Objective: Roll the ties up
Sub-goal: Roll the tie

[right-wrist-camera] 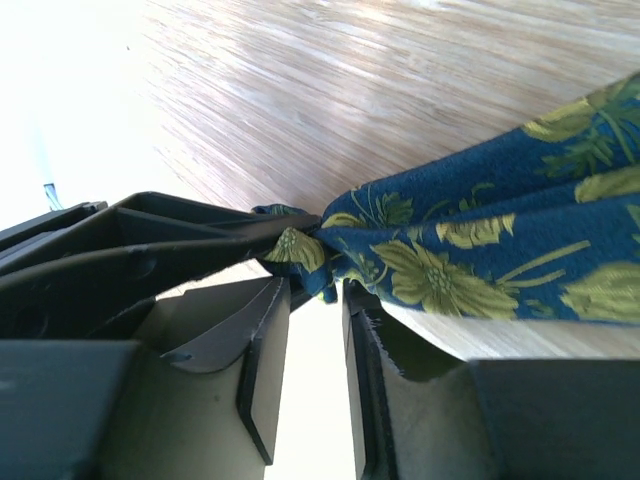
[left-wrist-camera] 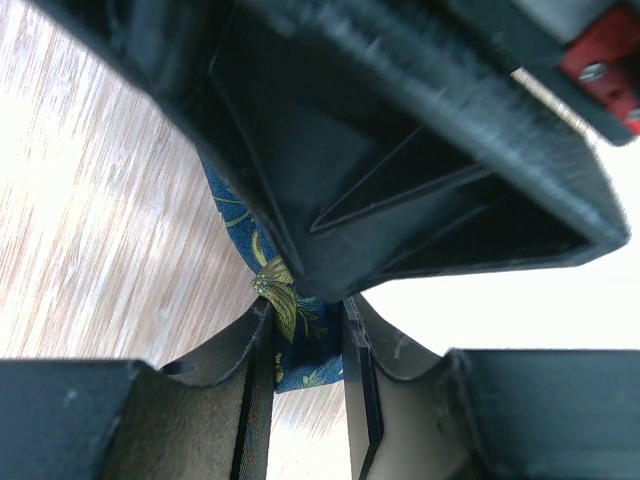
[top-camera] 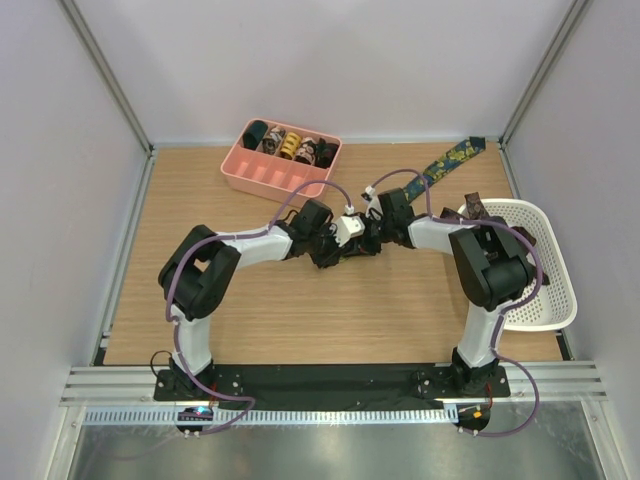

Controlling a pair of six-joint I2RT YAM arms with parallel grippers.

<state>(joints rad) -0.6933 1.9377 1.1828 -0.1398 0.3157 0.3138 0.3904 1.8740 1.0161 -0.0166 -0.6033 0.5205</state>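
navy tie lay across the table (far tip near the back right corner), its near end bunched mid-table. left gripper squeezed that end; right gripper was closing on it too. rolling looked barely begun; next, that end likely needed turning over itself.

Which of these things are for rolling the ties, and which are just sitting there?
For the job:
- navy fabric necktie with yellow-green flower print
- small rolled fabric ties
- dark brown fabric tie

Just sitting there:
- pink plastic tray, holding the rolls
- white plastic mesh basket, with the brown tie at its rim
- light wooden table
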